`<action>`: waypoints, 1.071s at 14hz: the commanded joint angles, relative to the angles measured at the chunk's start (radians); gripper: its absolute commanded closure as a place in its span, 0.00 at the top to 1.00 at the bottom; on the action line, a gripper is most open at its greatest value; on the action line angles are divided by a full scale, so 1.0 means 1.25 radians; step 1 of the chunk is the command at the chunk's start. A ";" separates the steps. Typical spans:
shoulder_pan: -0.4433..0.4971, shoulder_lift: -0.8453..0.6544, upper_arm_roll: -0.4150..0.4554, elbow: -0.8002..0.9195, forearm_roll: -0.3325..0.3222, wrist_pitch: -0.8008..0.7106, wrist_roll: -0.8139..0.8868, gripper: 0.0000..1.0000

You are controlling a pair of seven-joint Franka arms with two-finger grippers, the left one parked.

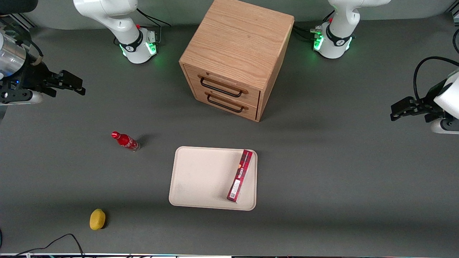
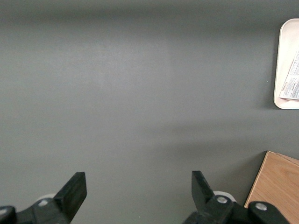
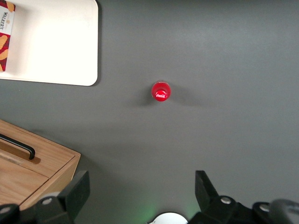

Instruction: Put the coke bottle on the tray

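Nearest the front camera a yellow lemon-like object (image 1: pixel 97 219) lies on the grey surface (image 1: pixel 322 186), and farther back sits the tray (image 1: pixel 200 175) with a long red box (image 1: pixel 240 175) on the side toward the parked arm, its remaining floor bare. The coke bottle (image 1: pixel 125 141) stands upright just off the tray's edge toward the working arm, with open room all round and the wooden drawer cabinet (image 1: pixel 235 57) farther off. The gripper (image 1: pixel 70 83) hangs farthest back, high and well apart from the bottle, jaws spread and empty; being small and narrow, the bottle could tip if a finger clips its cap on descent, or catch the tray's raised rim if carried too low.
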 commanded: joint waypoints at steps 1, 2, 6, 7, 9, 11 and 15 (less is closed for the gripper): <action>-0.005 0.011 -0.004 -0.014 0.002 -0.009 -0.028 1.00; -0.009 -0.001 -0.005 -0.066 -0.008 0.006 -0.033 1.00; -0.028 -0.088 0.002 -0.382 -0.009 0.321 -0.108 1.00; -0.031 -0.088 0.000 -0.435 -0.009 0.390 -0.133 1.00; -0.031 -0.052 0.002 -0.476 -0.014 0.494 -0.142 1.00; -0.027 0.008 0.011 -0.478 -0.046 0.555 -0.142 0.99; -0.030 0.071 0.011 -0.483 -0.062 0.651 -0.142 0.98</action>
